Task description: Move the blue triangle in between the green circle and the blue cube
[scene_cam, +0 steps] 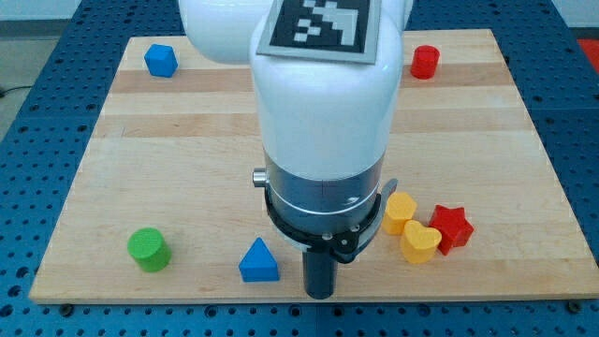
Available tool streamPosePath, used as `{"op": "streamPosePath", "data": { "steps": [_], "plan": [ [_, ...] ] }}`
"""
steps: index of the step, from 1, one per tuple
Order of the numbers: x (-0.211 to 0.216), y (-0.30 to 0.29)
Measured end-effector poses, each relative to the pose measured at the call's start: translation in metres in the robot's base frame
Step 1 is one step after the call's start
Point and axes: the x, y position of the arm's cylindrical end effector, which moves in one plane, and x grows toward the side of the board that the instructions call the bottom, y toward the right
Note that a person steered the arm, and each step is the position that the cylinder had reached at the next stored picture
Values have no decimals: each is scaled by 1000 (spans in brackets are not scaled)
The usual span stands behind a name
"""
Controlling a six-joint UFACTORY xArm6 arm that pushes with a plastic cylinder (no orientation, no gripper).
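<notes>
Wooden board point(187, 140) lies on a blue perforated table point(37, 112); the white arm point(323, 112) fills the middle of the view, a black-and-white marker tag point(323, 26) on its upper face. The dark rod comes down near the board's bottom edge, and my tip point(321, 294) sits just to the view's right of the blue triangle point(258, 261) — close beside it, though contact cannot be made out. No jaws on this rig, only the bare rod, clamped on nothing. The blue triangle rests near the bottom edge, left of centre. The green circle point(148, 249) stands further toward the view's left, at about the same height, apart from the triangle. The blue cube point(161, 60) is far off at the view's top left corner, well apart from both — so the triangle lies to the right of the stretch between those two. On the view's right, low on the board, a cluster: a yellow block point(400, 212), a yellow heart-like block point(420, 241) just below it, and a red star point(451, 227) touching or nearly touching the heart's right side. A red cylinder-like block point(425, 62) sits alone at the top right.
</notes>
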Motion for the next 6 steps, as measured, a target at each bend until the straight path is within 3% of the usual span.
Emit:
{"op": "streamPosePath", "data": {
  "steps": [2, 6],
  "plan": [
    [-35, -144],
    [-137, -213]
  ]
}}
